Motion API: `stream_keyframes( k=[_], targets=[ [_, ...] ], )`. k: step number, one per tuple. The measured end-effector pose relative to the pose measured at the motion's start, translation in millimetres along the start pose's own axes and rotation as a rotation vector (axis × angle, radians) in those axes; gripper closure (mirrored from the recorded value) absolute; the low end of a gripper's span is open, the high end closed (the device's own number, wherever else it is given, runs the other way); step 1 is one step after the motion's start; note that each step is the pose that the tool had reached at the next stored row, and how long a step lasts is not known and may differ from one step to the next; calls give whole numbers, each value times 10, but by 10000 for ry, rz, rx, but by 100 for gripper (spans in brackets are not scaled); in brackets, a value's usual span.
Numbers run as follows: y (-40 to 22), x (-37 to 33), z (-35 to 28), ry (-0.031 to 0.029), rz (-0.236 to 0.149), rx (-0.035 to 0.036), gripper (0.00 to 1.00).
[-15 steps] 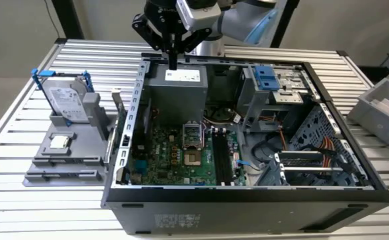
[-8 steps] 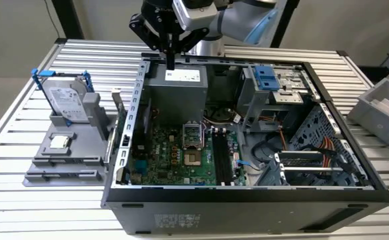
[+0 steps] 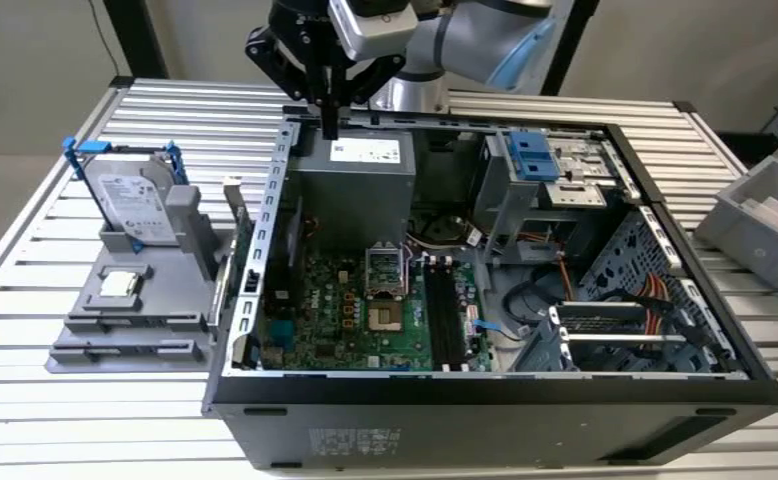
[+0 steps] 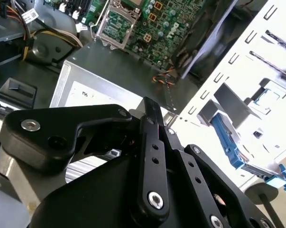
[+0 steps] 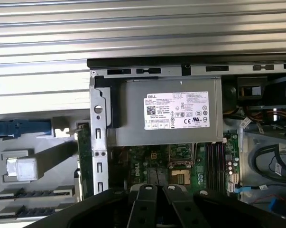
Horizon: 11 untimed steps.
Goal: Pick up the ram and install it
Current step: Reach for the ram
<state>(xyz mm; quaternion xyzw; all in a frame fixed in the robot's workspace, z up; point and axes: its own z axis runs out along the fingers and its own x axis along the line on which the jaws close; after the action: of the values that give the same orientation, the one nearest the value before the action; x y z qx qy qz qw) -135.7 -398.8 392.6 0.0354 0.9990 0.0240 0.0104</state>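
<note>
The ram (image 3: 236, 228) stands on edge in the grey holder (image 3: 136, 310), just outside the open computer case's wall on the exterior view's left. In the first wrist view the ram is a thin green strip (image 5: 84, 152) beside that wall. My gripper (image 3: 329, 130) hangs above the case's back rim, over the power supply (image 3: 356, 180), with its fingers (image 4: 150, 111) pressed together and nothing between them. The long black memory slots (image 3: 443, 312) lie on the motherboard (image 3: 349, 320), and they also appear in the first wrist view as memory slots (image 5: 214, 159).
A silver hard drive in a blue frame (image 3: 136, 205) and a small square chip (image 3: 120, 283) sit on the same holder. Inside the case are a drive cage (image 3: 549, 170), cables (image 3: 536, 300) and the processor socket (image 3: 384, 290). A grey bin (image 3: 769, 220) stands at the exterior view's right.
</note>
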Motion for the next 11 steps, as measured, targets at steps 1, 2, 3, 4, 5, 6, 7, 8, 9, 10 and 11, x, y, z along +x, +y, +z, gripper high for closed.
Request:
stream_keyframes(
  k=[1,2,3,4,5,6,7,8,9,10,11],
  targets=[
    [-1,16,0,0,-1,-1,100],
    [-2,30,0,-1,-2,-1,100],
    [-3,42,-1,0,-4,-1,100],
    [-4,56,-1,0,-5,0,100],
    [-5,71,-2,1,-7,0,100],
    [-6,86,-2,1,-11,-1,100],
    [-7,102,-2,0,-16,-1,100],
    [-8,115,-2,0,-21,-1,100],
    [-9,127,-3,2,-25,-1,100],
    [-10,139,-3,2,-29,0,100],
    [-11,152,-3,2,-31,-1,100]
  ],
)
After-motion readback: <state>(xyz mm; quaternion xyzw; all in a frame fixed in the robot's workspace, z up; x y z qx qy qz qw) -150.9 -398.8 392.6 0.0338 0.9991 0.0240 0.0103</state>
